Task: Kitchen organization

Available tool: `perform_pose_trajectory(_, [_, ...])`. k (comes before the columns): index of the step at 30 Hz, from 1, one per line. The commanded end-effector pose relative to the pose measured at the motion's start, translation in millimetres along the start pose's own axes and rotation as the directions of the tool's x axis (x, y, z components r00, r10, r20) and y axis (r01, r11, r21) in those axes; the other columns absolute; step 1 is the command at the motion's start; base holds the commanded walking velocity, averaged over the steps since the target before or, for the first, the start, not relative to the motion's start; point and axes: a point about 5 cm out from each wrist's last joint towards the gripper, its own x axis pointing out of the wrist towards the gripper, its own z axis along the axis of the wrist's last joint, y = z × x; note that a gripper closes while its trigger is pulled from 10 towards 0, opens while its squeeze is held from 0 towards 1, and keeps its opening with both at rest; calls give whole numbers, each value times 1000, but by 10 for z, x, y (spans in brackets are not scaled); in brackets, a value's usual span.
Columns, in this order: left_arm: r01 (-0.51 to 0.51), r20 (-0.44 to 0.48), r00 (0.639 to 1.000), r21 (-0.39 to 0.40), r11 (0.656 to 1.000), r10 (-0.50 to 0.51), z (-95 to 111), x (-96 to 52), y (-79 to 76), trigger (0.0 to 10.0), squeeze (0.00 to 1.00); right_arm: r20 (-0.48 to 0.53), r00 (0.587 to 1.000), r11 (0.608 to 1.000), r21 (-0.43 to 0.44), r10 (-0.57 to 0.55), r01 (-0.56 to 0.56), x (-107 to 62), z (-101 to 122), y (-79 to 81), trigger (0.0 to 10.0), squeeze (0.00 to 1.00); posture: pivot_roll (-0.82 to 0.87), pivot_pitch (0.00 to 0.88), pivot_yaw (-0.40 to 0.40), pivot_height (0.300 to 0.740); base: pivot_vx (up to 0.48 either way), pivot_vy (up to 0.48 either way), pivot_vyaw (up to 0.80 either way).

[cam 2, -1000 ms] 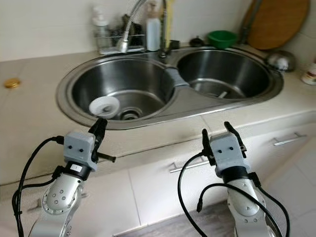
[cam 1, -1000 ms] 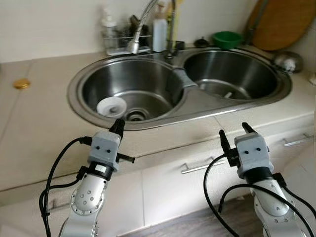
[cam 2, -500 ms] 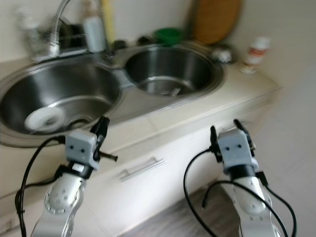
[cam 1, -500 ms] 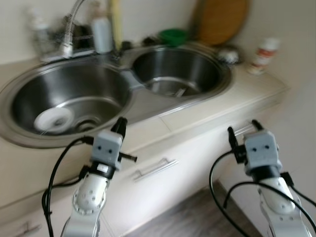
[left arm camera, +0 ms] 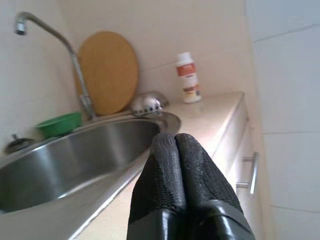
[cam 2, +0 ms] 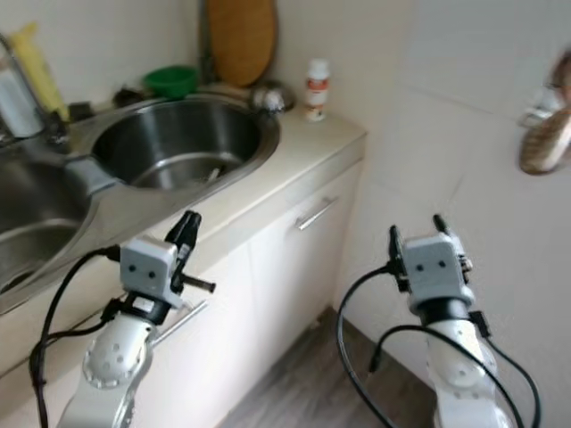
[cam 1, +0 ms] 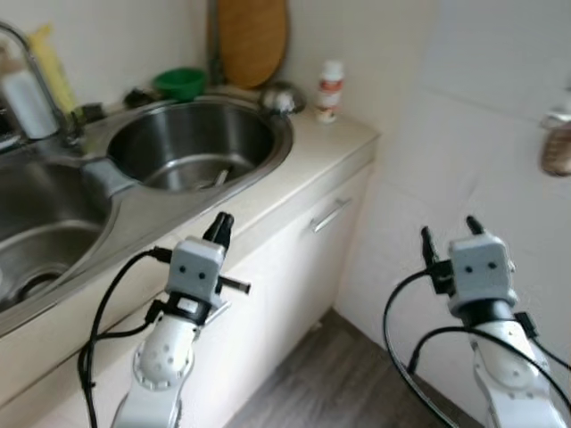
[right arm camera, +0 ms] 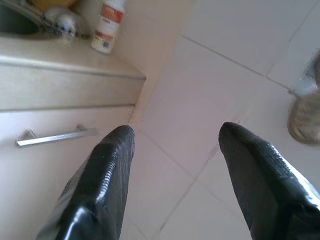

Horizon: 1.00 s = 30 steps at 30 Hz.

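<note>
- Light was even, soft and fairly bright, with warm cream tones over the wall tiles and counter.
- The steel sink [cam 1: 192, 143] carried soft pale glare along its rim and a darker shaded bowl.
- Things behind the sink, such as the green bowl [cam 1: 179, 82], looked slightly soft.
- The brown object high to the right of the sink [cam 2: 546, 134] was blurred.
- In the wrist views the black fingers [left arm camera: 180, 175] were close and fairly sharp.

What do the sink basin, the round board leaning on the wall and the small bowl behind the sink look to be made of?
Sink basin: brushed stainless steel, grey with soft reflections. Round board: probably wood or bamboo, matte tan-brown. Small bowl: likely plastic, solid green with a dull sheen.
</note>
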Motion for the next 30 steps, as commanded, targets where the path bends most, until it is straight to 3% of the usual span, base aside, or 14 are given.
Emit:
perform_pose_trajectory(1, [17,10,1000,-3,1000,-17,12,7,-37,10000,0,-5,1000,1000,-18,-24,24,-1,6,-54,10000,0,47,0,-16,740,0,0,-788])
perform_pose_trajectory(14, [25,5,1000,5,1000,-25,7,15,-62,10000,0,-49,996,997,-33,-68,67,12,-71,-105,10000,0,47,0,-17,740,0,0,-787])
perform_pose_trajectory(24, [24,11,1000,-2,1000,-24,42,19,-71,10000,0,-60,994,996,-37,-88,86,29,-83,-136,10000,0,48,0,-16,740,0,-431,-786])
perform_pose_trajectory(30, [17,20,1000,-15,1000,-17,54,21,-62,10000,0,-60,994,995,-42,-93,91,35,-81,-145,10000,0,45,0,-17,740,0,0,-775])
